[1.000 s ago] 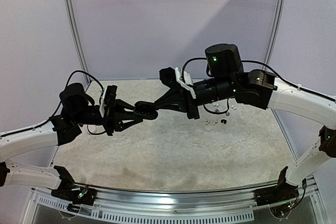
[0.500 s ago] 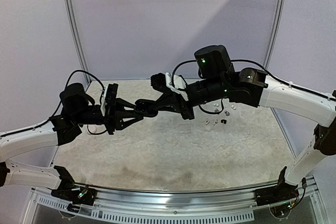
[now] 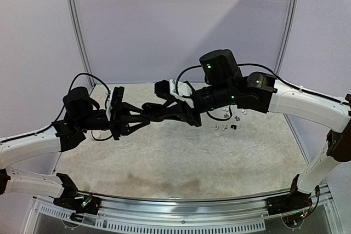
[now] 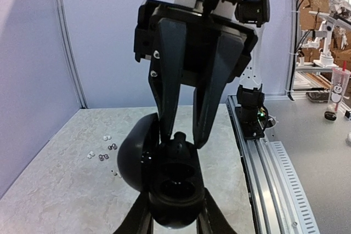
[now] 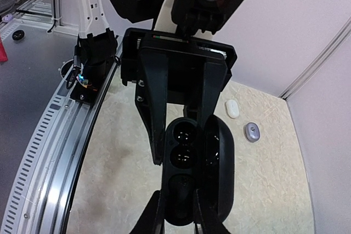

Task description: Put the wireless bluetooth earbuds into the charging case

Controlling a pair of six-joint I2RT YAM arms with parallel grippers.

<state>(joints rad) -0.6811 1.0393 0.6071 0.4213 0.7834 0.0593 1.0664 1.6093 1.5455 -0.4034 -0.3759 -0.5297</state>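
Earbuds [image 3: 225, 127] lying loose in a small cluster on the table [image 3: 181, 157], toward its far right side, well apart from both hands. Charging case [image 4: 175, 184] up in the air over the table, black, lid swung open, clamped between the fingers of the left hand [image 5: 182, 143]. Right hand [image 4: 180, 135] meeting it tip to tip, fingers a little apart at the case's rim with a small dark lump between them; gripping or not, impossible to tell.

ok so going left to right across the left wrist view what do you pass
loose earbuds → open charging case → black arm base → cup
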